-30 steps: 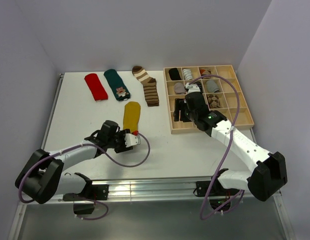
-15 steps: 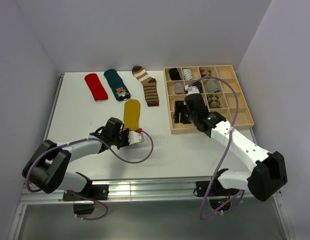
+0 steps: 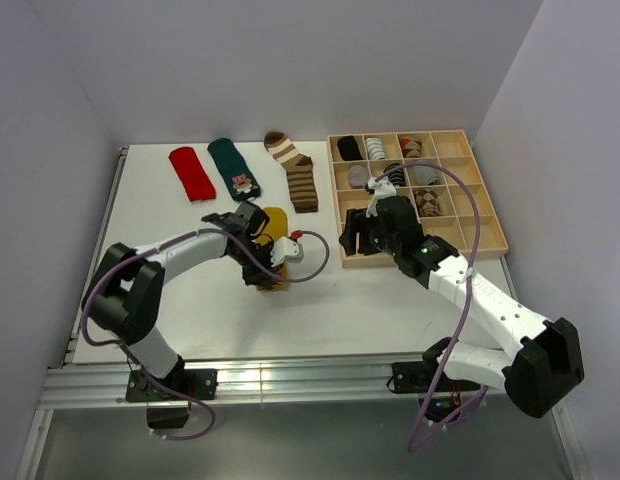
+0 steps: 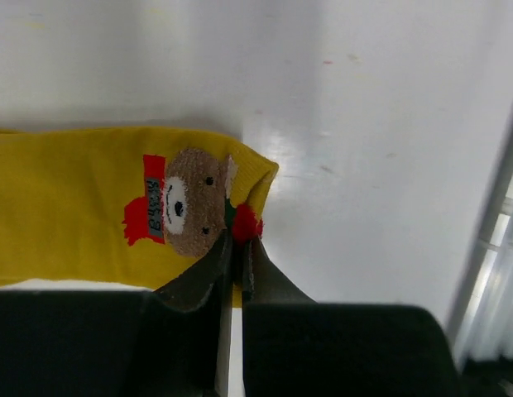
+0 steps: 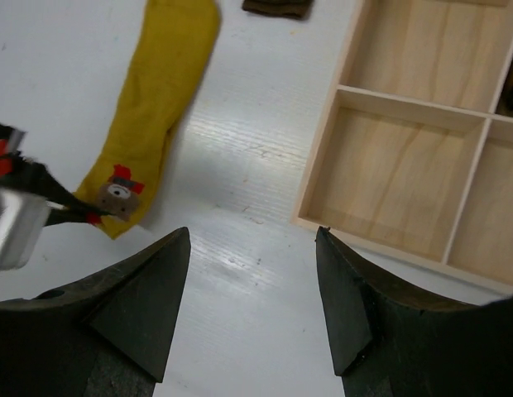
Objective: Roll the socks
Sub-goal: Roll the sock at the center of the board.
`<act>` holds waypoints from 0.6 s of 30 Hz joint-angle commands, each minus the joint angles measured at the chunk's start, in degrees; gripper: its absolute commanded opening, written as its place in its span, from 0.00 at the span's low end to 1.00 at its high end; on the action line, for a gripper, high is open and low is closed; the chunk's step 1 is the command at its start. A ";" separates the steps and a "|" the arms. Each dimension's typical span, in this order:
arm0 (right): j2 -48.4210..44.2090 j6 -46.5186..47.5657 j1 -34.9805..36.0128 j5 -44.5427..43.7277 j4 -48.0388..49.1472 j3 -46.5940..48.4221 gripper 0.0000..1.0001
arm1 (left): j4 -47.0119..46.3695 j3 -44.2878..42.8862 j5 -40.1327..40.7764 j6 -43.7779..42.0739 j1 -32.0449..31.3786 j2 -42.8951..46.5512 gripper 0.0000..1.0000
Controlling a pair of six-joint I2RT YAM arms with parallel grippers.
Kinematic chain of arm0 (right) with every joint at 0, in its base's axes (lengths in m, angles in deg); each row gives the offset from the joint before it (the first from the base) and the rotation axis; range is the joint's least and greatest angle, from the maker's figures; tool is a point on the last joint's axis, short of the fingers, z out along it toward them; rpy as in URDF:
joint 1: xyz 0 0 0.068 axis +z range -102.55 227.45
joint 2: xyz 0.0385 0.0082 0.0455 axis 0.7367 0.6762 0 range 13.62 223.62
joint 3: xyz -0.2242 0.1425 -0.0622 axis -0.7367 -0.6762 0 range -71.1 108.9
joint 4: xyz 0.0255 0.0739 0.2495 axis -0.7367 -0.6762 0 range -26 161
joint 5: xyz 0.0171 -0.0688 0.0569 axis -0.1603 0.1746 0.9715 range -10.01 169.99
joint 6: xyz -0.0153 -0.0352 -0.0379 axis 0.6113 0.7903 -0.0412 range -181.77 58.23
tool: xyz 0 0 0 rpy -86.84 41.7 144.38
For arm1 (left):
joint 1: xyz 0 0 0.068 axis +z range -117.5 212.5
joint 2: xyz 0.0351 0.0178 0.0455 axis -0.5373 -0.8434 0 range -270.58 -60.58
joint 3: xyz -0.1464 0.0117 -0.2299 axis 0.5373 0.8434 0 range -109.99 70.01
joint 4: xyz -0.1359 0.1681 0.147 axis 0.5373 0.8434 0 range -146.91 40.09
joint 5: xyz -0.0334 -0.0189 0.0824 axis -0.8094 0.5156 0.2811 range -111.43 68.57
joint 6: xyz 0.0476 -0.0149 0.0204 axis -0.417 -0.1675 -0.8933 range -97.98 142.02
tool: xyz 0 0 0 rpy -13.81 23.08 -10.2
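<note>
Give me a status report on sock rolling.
Left gripper shut on bear-printed end of mustard-yellow fabric sock. Right gripper open, empty, near wooden tray. Nothing obstructing.

The yellow sock (image 4: pixel 66 207) is mustard, with a brown bear's face and a red patch by its cuff. At the table's (image 3: pixel 170 300) eleven o'clock lies a plain red sock (image 3: pixel 192 173). The dark teal sock (image 3: pixel 233 168) carries a small brown figure. The striped sock (image 3: pixel 295 175) alternates brown and cream. The table is white and the tray (image 3: pixel 472 236) is pale wood. The left pincer (image 4: pixel 237 240) and right pincer (image 5: pixel 252 236) are dark grey.
</note>
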 commanded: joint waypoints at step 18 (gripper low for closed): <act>-0.54 6.09 20.45 10.87 23.42 -12.14 0.70 | 41.10 -24.36 -20.47 -11.45 6.61 -27.95 0.00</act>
